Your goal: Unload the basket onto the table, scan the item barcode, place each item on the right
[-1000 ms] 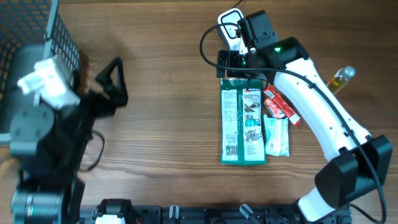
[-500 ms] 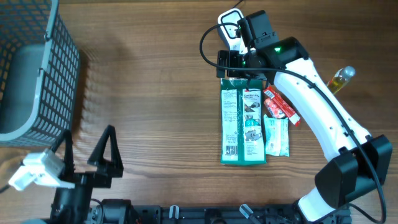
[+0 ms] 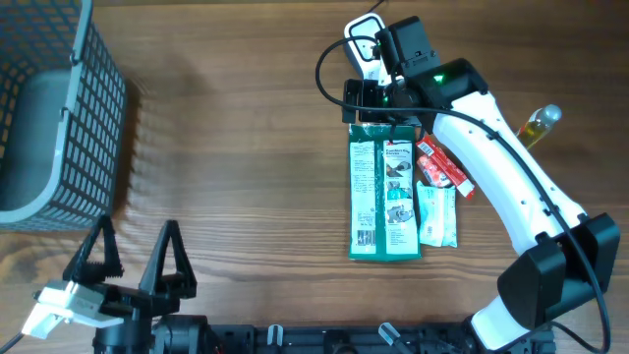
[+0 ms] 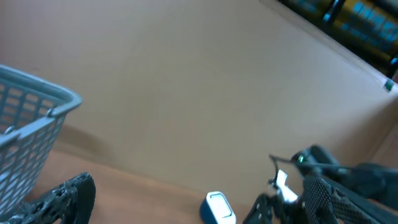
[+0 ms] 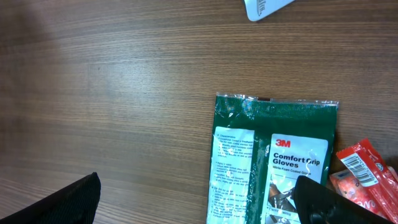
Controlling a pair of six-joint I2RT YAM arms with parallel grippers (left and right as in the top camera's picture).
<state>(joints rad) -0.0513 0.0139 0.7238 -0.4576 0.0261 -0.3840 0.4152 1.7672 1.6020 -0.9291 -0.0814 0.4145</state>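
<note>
The green 3M glove package (image 3: pixel 383 197) lies flat on the table at centre right, printed side up. Its top edge (image 5: pixel 273 155) lies below my right gripper (image 5: pixel 199 208), which hangs open over it with nothing held. From overhead, the right gripper (image 3: pixel 381 113) is mostly hidden under its own wrist. A white and blue scanner (image 3: pixel 364 41) stands just behind it, also seen far off as the scanner (image 4: pixel 217 208) in the left wrist view. My left gripper (image 3: pixel 133 261) is open and empty at the front left table edge, pointing across the table.
A red packet (image 3: pixel 442 165), a white packet (image 3: pixel 435 214) and a yellow bottle (image 3: pixel 539 126) lie right of the green package. A grey plastic basket (image 3: pixel 59 118) stands at the far left, its rim (image 4: pixel 37 99) showing in the left wrist view.
The left arm has swung from beside the basket down to the front left table edge, jaws still open. The right arm and the items have not moved.
</note>
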